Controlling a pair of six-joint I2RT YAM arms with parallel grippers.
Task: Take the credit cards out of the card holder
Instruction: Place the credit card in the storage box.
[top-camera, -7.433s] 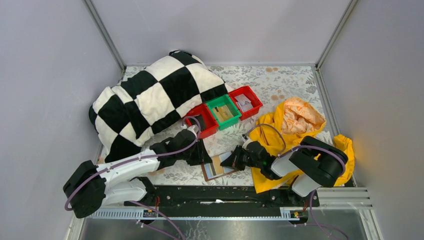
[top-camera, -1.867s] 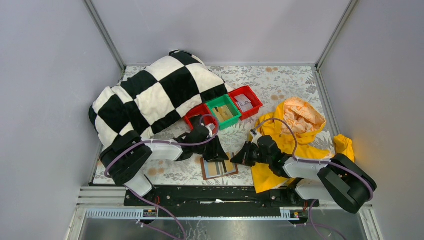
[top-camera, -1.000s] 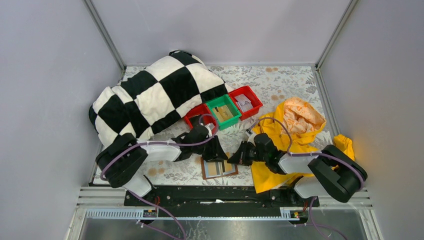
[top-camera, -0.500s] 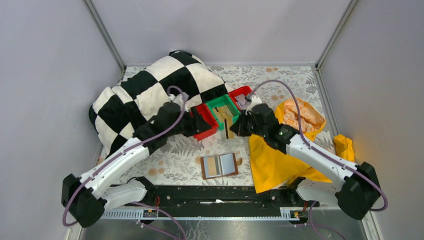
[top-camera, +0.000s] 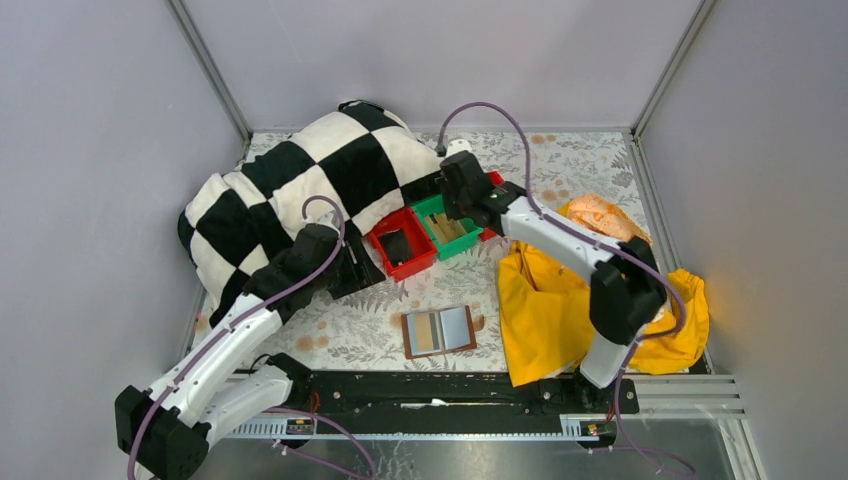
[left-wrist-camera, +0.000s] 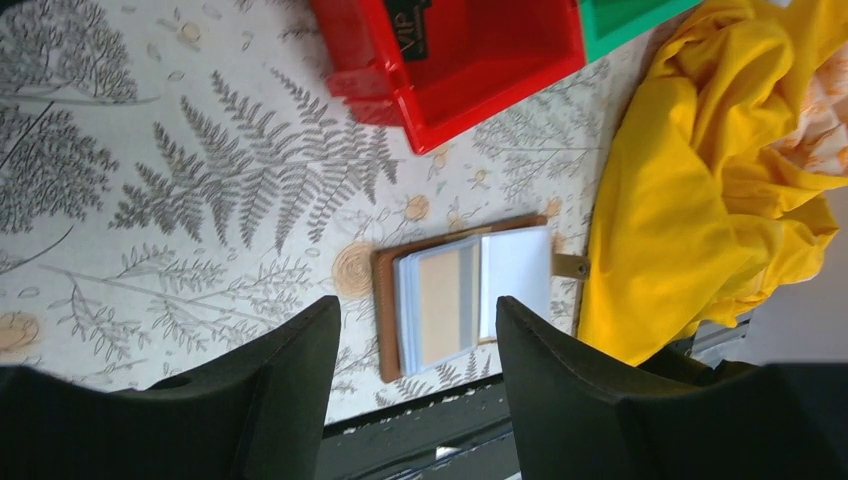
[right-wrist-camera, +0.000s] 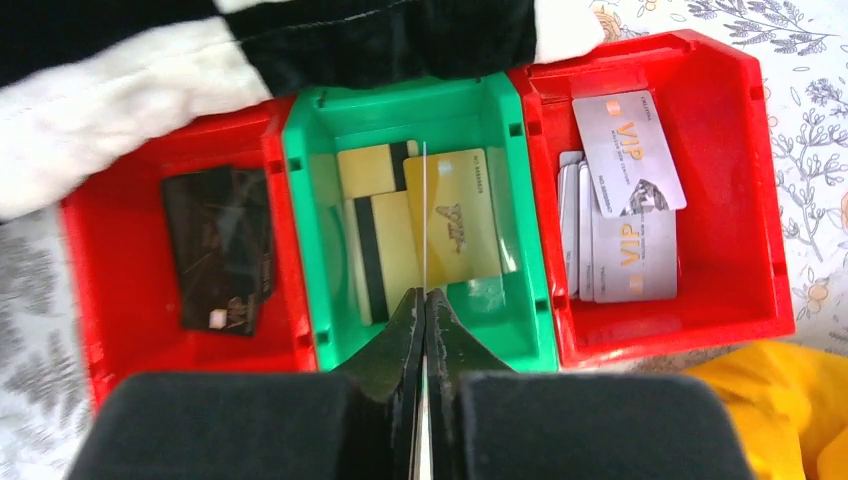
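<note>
The card holder (top-camera: 438, 331) lies open on the floral mat near the front edge; it also shows in the left wrist view (left-wrist-camera: 384, 310). A tan credit card (left-wrist-camera: 440, 305) sits in its left pocket, and the right pocket is pale grey. My left gripper (top-camera: 358, 270) is open and empty, raised left of the red bin, with its jaws (left-wrist-camera: 415, 312) framing the card holder from above. My right gripper (top-camera: 462, 205) is shut on a thin credit card (right-wrist-camera: 424, 200) seen edge-on, above the green bin (right-wrist-camera: 320, 250), which holds gold cards (right-wrist-camera: 455, 215).
The left red bin (right-wrist-camera: 120, 280) holds a black card, and the right red bin (right-wrist-camera: 760, 200) holds grey VIP cards (right-wrist-camera: 625, 150). A black-and-white checkered blanket (top-camera: 300, 190) lies behind the bins on the left. A yellow cloth (top-camera: 560, 300) lies right of the card holder.
My right gripper has carried the card back from the green bin's front to above the bin. My left gripper has pulled back left and nearer, away from the red bin.
</note>
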